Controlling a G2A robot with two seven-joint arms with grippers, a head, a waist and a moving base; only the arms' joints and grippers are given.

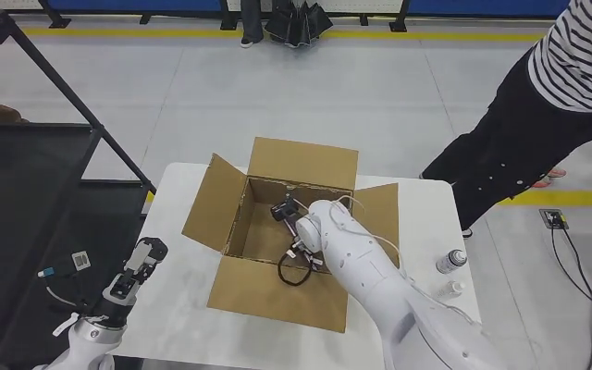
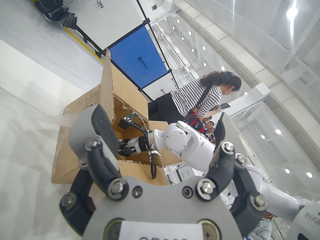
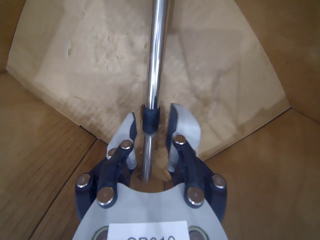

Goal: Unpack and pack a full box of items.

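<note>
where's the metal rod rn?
Right wrist view: the metal rod is inside the cardboard box, between the open fingers of the right hand, which flank its dark band without touching.

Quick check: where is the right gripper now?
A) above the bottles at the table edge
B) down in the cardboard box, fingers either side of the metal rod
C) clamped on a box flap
B: the right gripper sits inside the cardboard box, its open fingers flanking the metal rod with gaps on both sides.
</note>
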